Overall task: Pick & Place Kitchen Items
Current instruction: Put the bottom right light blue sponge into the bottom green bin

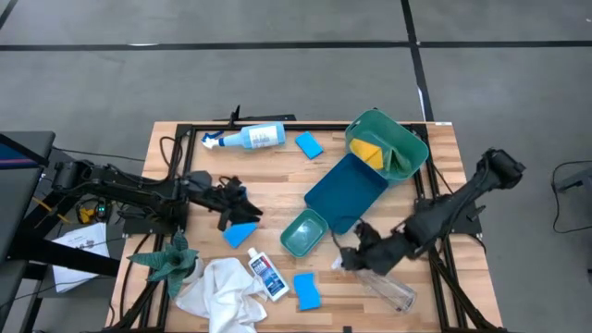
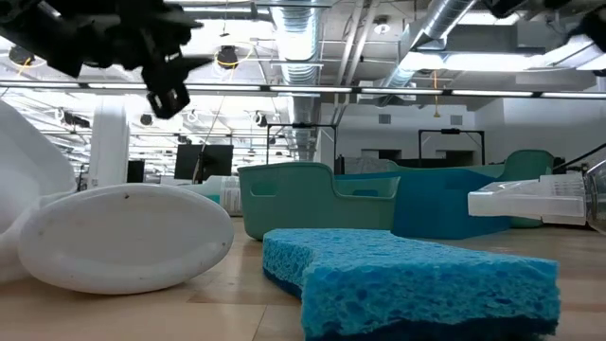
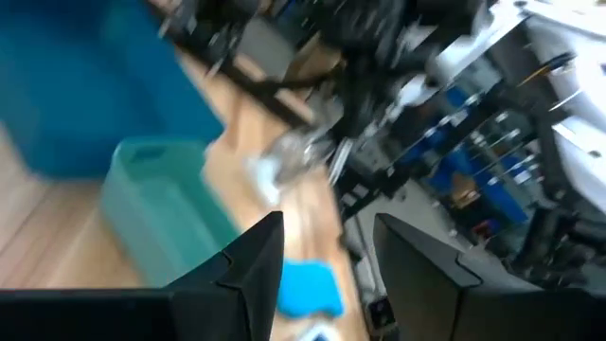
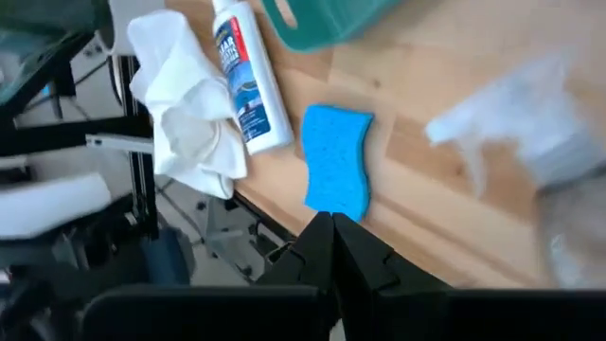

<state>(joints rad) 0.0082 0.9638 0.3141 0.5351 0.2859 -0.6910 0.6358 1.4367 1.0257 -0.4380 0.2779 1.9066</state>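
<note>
My left gripper hangs open over the table's left middle, nothing between its fingers. A blue sponge lies on the table just nearer than it. My right gripper is shut and empty near the front right. It is beside the cap end of a clear plastic bottle that lies on its side. A second blue sponge, a small white bottle and a white cloth lie at the front. A spray bottle and a third sponge lie at the back.
A teal bin stands upright at the back right with a yellow pad in it, beside a dark blue tray. A small teal container sits mid-table. A green spiky plant stands at the front left.
</note>
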